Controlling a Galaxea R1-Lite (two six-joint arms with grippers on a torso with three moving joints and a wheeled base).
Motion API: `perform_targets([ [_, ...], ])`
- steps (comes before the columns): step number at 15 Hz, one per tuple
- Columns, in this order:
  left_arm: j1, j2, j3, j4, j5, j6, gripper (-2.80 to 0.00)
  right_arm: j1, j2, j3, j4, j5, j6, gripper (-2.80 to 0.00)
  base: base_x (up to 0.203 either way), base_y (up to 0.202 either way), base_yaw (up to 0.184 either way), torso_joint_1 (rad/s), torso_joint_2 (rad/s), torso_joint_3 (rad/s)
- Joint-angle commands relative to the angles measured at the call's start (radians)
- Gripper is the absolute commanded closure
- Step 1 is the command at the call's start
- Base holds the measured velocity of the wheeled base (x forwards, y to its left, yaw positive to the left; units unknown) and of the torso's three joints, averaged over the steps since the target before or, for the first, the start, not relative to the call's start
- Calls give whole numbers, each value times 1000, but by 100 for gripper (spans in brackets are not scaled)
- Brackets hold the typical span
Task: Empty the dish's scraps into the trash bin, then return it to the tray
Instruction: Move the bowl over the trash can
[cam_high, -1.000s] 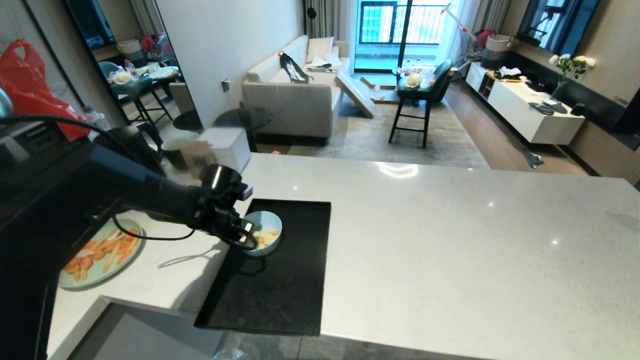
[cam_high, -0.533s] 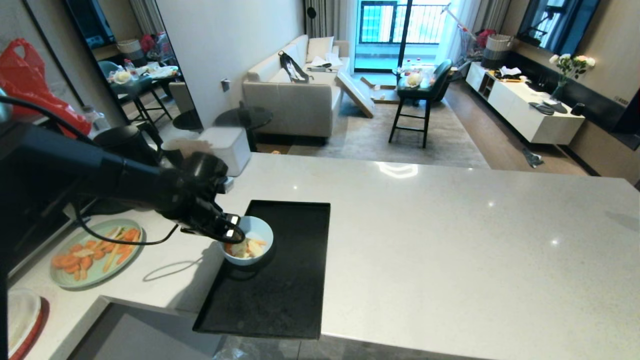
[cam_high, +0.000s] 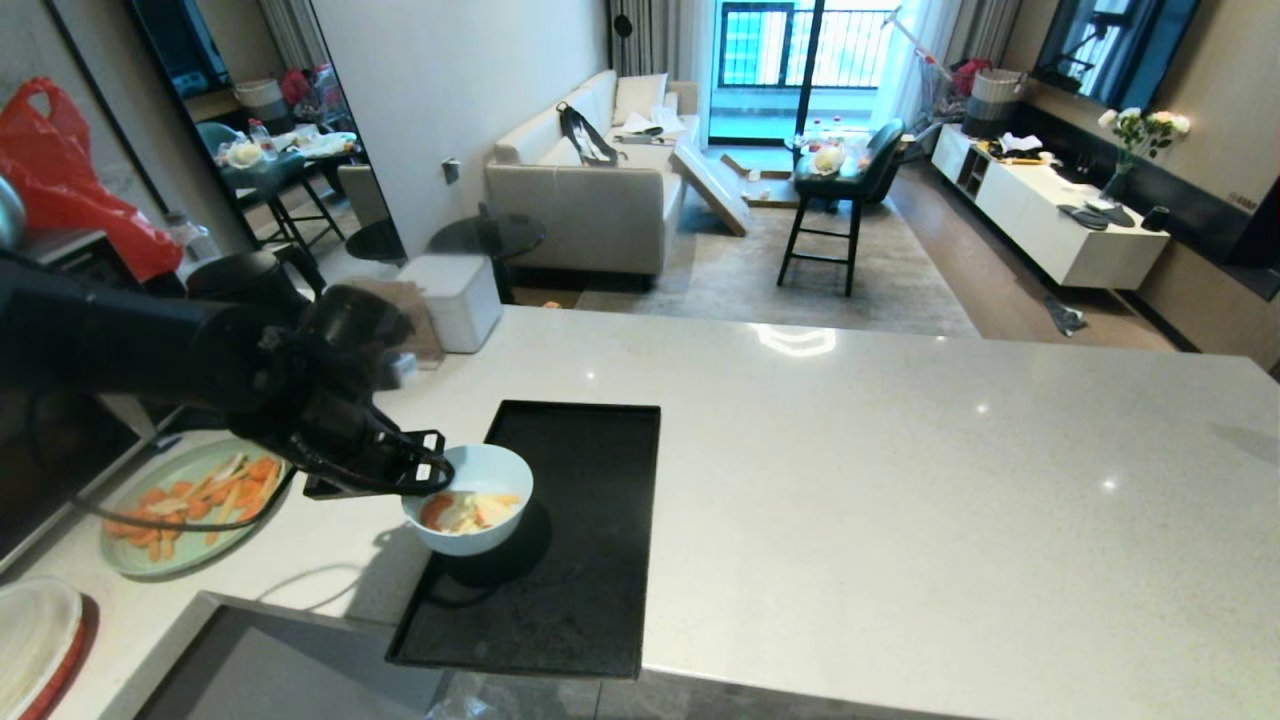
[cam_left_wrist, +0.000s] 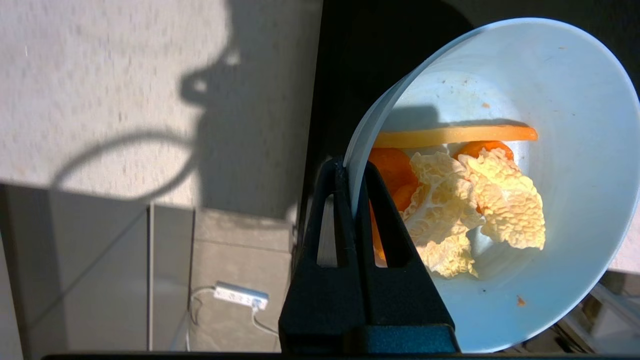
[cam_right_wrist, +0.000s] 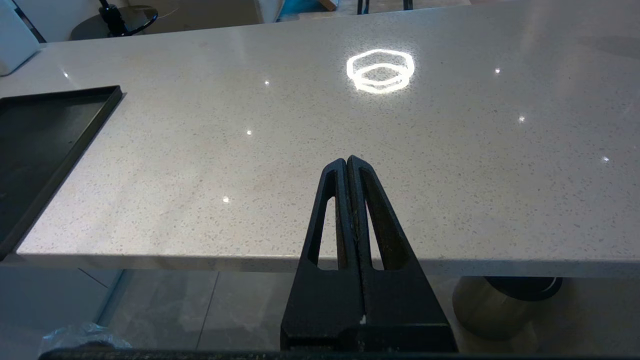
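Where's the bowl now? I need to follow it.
In the head view, the bowl hangs over the tray's left edge, pinched at its rim by the left gripper.

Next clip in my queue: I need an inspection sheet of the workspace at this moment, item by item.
Surface: pale speckled counter.
Job's things: bowl lifted above the black tray, holding scraps of orange and pale yellow food; trash bin on the floor below the counter's near edge.
Clutter: green plate with orange sticks, at the counter's left.
Grippers: left gripper shut on the bowl's rim; right gripper shut, empty, off the counter's near edge.
Cables: black cable hanging below the left arm.
Surroundings: sofa, stool, red bag.
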Motion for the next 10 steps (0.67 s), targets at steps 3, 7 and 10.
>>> perform_targets([
  [3,37,-224,174,17,4,-49,0,0,0,0,0,0,1,0,0,0,0,0,0,0],
  [7,131,-429,367,18,6,-7,0,0,0,0,0,0,1,0,0,0,0,0,0,0],
  [10,156,-549,440,35,5,10,0,0,0,0,0,0,1,0,0,0,0,0,0,0],
])
